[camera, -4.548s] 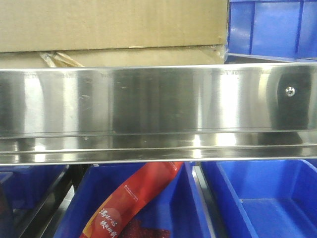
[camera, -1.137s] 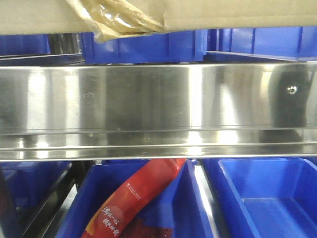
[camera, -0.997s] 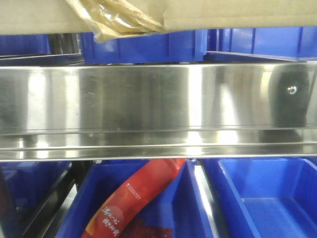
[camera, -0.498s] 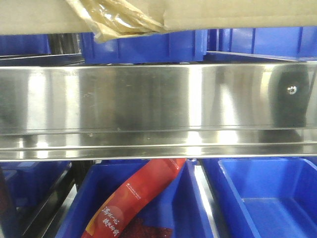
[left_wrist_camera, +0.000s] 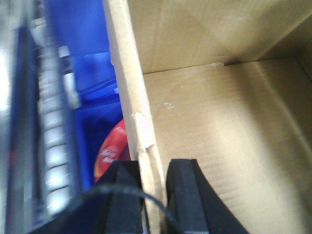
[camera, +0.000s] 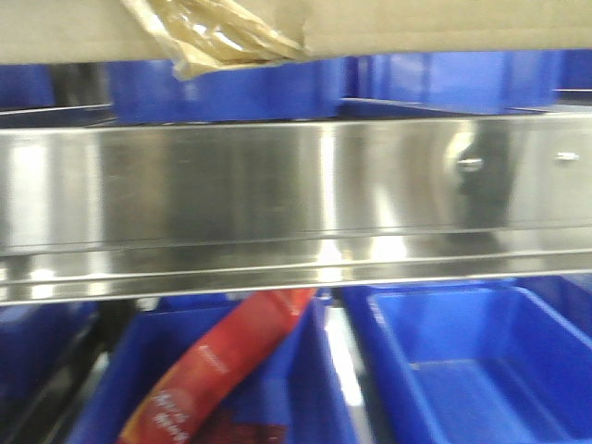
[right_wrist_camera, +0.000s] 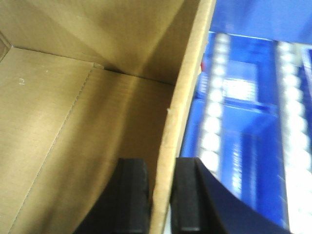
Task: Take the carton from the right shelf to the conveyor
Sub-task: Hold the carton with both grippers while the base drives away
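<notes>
The carton (camera: 416, 23) hangs above the right shelf's shiny steel rail (camera: 277, 194), only its underside showing along the top of the front view, with a twist of glossy tape (camera: 213, 37) dangling from it. My left gripper (left_wrist_camera: 148, 168) is shut on the carton's left wall (left_wrist_camera: 131, 87). My right gripper (right_wrist_camera: 162, 168) is shut on the right wall (right_wrist_camera: 187, 87). Both wrist views look down into the open carton's bare inside (left_wrist_camera: 219, 122) (right_wrist_camera: 73, 122). The conveyor is out of view.
Blue bins (camera: 444, 370) sit under the rail, and one holds a red snack packet (camera: 213, 370). More blue bins (camera: 231, 88) stand behind the rail under the carton. A screw head (camera: 469, 164) marks the rail's right part. Blue bins (right_wrist_camera: 243, 97) lie below the carton's right side.
The carton rose off the shelf earlier and stays lifted. In the last half second the rail, screw and bins have slid left in the front view, which is now blurred.
</notes>
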Motion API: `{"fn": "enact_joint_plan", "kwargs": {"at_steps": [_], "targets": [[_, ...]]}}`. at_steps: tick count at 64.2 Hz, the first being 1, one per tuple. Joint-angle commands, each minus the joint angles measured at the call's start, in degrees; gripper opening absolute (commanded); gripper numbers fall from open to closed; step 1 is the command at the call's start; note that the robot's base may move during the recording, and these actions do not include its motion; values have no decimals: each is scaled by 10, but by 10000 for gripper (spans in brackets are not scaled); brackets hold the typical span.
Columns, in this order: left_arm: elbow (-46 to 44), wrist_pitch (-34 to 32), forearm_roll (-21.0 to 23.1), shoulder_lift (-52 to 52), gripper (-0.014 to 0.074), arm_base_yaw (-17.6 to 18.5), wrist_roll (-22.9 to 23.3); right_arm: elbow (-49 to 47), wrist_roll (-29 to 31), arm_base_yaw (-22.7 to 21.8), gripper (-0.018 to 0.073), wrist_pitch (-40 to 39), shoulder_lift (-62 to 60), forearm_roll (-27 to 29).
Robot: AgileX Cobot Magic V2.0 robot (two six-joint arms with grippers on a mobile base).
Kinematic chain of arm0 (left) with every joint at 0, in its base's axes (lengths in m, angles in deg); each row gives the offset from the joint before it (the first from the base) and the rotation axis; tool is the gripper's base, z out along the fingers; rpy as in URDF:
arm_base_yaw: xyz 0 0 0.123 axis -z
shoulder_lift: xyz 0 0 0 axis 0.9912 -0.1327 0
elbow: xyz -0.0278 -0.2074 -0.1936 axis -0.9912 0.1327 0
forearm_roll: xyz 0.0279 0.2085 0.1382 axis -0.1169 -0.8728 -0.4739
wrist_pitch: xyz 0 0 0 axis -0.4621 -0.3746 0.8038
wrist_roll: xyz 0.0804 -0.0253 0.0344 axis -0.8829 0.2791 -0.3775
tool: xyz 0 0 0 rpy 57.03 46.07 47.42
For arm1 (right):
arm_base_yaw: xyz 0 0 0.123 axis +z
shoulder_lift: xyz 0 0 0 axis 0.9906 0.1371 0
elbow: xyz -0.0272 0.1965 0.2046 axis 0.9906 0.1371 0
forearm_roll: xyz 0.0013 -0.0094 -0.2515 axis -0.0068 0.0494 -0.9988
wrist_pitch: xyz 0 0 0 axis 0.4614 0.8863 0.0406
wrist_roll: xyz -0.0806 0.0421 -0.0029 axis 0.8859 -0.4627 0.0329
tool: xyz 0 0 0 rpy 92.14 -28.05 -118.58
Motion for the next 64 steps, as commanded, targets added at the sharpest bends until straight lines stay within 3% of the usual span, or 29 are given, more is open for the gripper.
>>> {"fn": "enact_joint_plan", "kwargs": {"at_steps": [1,64], "targets": [[-3,-16,-4,8,-16,3,-4,-3,9,-2,-58,-20,-9,-7],[-3,-16,-6,8,-16,3,-4,-3,9,-2,-58,-20,-6,-7]]}}
